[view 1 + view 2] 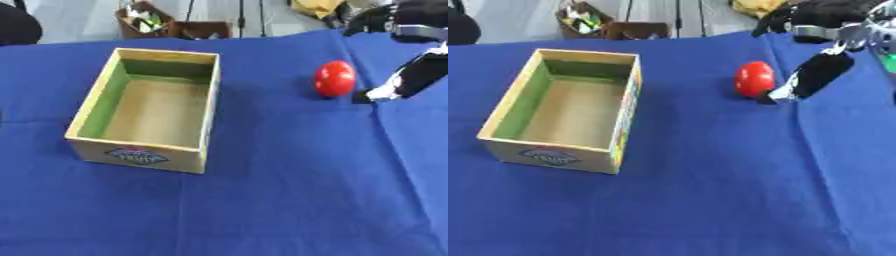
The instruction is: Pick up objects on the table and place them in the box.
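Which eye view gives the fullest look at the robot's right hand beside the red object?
The right eye view: the right hand shows more fully, fingers reaching left beside the red object. In the left eye view the hand sits at the picture's right edge, more cut off.

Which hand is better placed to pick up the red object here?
The right hand: it hangs just beside the red round object, fingers pointing left toward it. No left hand shows in either view. The box stands empty.
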